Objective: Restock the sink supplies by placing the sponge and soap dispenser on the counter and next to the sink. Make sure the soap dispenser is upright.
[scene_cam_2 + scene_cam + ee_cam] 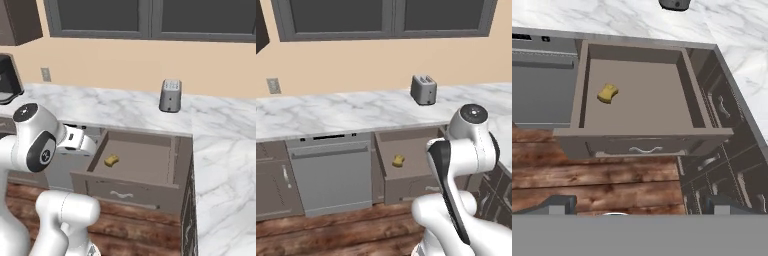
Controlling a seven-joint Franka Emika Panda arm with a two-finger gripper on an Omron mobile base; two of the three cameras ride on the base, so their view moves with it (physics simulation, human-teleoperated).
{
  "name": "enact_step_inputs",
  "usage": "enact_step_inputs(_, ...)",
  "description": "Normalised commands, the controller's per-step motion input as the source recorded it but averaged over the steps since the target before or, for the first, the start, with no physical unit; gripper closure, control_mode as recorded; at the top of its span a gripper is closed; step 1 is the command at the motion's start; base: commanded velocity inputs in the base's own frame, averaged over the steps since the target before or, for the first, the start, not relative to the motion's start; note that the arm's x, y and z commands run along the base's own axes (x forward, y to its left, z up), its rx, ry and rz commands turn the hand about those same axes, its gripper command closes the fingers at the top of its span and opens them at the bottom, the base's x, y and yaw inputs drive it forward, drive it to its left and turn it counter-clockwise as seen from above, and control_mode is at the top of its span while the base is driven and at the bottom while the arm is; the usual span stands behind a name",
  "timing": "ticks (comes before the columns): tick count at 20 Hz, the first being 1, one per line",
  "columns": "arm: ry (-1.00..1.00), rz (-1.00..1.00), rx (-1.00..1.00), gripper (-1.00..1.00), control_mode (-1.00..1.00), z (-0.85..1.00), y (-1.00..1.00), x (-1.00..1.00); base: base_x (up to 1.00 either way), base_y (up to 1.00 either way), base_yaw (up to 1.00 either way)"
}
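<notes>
The yellow sponge (pixel 398 160) (pixel 111 159) (pixel 607 93) lies on the floor of an open drawer (pixel 406 186) (pixel 125 186) (pixel 642 141), in its left half. This drawer is pulled out from under the white marble counter (pixel 331 112) (pixel 225 150) (pixel 612 17). My gripper (pixel 643 205) hangs open above the wooden floor in front of the drawer, well short of the sponge, with nothing between its fingers (pixel 559 202). The soap dispenser and the sink are out of view.
A grey toaster (pixel 423 89) (pixel 170 95) (pixel 674 4) stands at the back of the counter. A dishwasher (pixel 331 175) (pixel 542 85) sits left of the drawer. Dark cabinet drawers (pixel 727 150) run along the right, under the counter's corner.
</notes>
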Motion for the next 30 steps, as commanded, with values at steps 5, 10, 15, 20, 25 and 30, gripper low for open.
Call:
enact_step_inputs(5, 0.00, 0.00, 0.00, -1.00, 1.00, 0.00, 0.00, 0.00, 0.37, -0.16, 0.00)
enact_step_inputs(10, 0.00, 0.00, 0.00, -1.00, 1.00, 0.00, 0.00, 0.00, 0.08, -0.02, 0.00)
enact_step_inputs(15, 0.00, 0.00, 0.00, -1.00, 1.00, 0.00, 0.00, 0.00, 0.33, 0.00, 0.00)
enact_step_inputs(20, 0.00, 0.00, 0.18, -1.00, -1.00, -0.53, 0.00, 0.65, 0.00, 0.00, 0.00)
enact_step_inputs(25, 0.10, 0.00, 0.21, -1.00, -1.00, -0.75, 0.00, 0.71, 0.00, 0.00, 0.00)
enact_step_inputs(30, 0.16, 0.00, 0.06, -1.00, -1.00, -0.64, 0.00, 0.52, 0.00, 0.00, 0.00)
